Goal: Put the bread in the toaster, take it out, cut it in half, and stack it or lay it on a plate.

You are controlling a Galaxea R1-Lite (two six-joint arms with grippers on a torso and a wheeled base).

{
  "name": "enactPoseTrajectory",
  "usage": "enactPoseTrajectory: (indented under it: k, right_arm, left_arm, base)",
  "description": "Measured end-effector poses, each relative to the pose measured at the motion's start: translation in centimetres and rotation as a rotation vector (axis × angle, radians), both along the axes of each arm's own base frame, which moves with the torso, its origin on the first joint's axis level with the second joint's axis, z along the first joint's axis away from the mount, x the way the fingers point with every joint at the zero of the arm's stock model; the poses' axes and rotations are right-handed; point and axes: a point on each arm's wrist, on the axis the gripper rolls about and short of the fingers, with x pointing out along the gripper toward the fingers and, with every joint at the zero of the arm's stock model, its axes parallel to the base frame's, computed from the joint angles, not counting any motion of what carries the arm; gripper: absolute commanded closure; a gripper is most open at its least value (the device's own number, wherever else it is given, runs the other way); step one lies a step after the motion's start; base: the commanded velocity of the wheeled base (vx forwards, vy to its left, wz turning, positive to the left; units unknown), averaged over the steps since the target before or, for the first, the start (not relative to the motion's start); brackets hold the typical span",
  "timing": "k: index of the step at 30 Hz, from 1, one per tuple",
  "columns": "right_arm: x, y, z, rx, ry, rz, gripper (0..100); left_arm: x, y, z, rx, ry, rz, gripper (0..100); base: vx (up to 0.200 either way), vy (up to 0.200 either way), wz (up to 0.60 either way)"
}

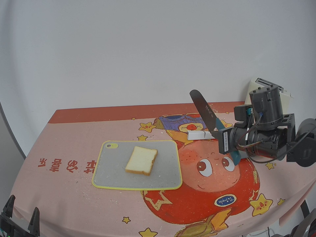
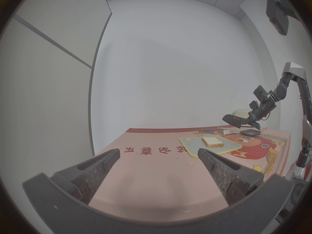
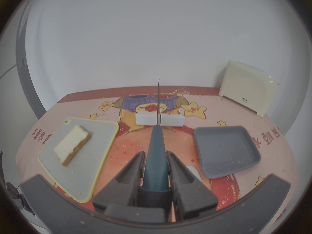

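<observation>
A whole slice of bread (image 1: 142,160) (image 3: 72,144) (image 2: 212,141) lies on the grey, yellow-rimmed cutting board (image 1: 112,176) (image 3: 97,160) (image 2: 195,147). My right gripper (image 1: 221,139) (image 3: 156,164) is shut on the teal handle of a knife (image 1: 204,111) (image 3: 158,114) (image 2: 233,120), held in the air to the right of the board with the dark blade pointing up and away. The cream toaster (image 1: 263,89) (image 3: 248,86) stands at the table's far right. A grey plate (image 3: 226,150) (image 2: 250,132) lies in front of the toaster. My left gripper (image 2: 158,158) (image 1: 21,211) is open, low off the table's near left corner.
A white knife holder block (image 1: 197,135) (image 3: 146,118) (image 2: 229,132) lies on the cartoon-printed tablecloth (image 1: 210,195) between board and toaster. A plain white wall stands close behind the table. The table's left part is bare cloth.
</observation>
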Motion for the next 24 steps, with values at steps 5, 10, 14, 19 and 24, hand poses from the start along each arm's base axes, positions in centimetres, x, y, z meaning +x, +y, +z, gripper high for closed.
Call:
enactPoseTrajectory:
  k: [5, 10, 14, 19, 24]
  right_arm:
    - [-1.4, 0.0, 0.4, -0.021, -0.019, 0.049, 100]
    - [-3.2, 0.9, 0.5, -0.023, -0.022, 0.118, 100]
    - [-4.4, 1.5, 0.3, -0.027, -0.018, 0.163, 100]
    - [-6.2, 1.5, 0.4, -0.015, -0.033, 0.212, 100]
    - [-7.1, 1.0, 0.7, -0.018, -0.058, 0.252, 100]
  left_arm:
    - [0.0, 0.0, 0.0, 0.0, 0.001, 0.0, 0]
    - [0.0, 0.0, 0.0, 0.0, 0.0, 0.0, 0]
    - [0.0, 0.0, 0.0, 0.0, 0.0, 0.0, 0]
    - [0.0, 0.0, 0.0, 0.0, 0.0, 0.0, 0]
    - [0.0, 0.0, 0.0, 0.0, 0.0, 0.0, 0]
  base:
    - [0.0, 0.0, 0.0]
    - [0.0, 0.0, 0.0]
    - [0.0, 0.0, 0.0]
    - [0.0, 0.0, 0.0]
    - [0.0, 0.0, 0.0]
